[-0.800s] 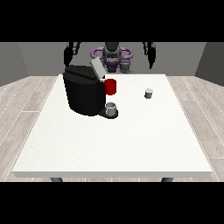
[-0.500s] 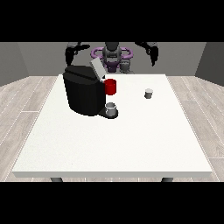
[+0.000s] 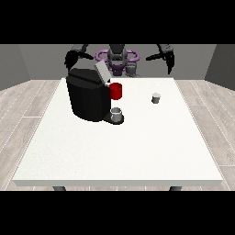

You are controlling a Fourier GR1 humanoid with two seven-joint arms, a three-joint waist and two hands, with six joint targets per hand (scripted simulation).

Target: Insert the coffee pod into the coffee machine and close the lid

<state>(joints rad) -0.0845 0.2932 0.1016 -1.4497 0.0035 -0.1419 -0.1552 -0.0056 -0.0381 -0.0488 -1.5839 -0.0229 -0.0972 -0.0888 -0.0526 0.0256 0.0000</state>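
Observation:
A black coffee machine (image 3: 88, 96) stands on the white table (image 3: 119, 147) at the left, with a red front part (image 3: 116, 91) and its grey lid (image 3: 102, 71) tilted up. A small grey cup (image 3: 117, 114) sits on its drip base. The grey coffee pod (image 3: 156, 97) stands alone on the table to the right. The hand at the view's right (image 3: 169, 59) hangs raised behind the table's far edge, well above and beyond the pod. Above the machine's far left corner hangs the hand at the view's left (image 3: 70, 58). Neither hand holds anything.
The robot's torso (image 3: 117, 58) stands behind the far edge of the table. Wooden floor surrounds the table, and the table's near half holds nothing.
Both arms have come slightly lower in the view and spread outward; the hand at the view's right has moved further right. The pod and the machine have not moved.

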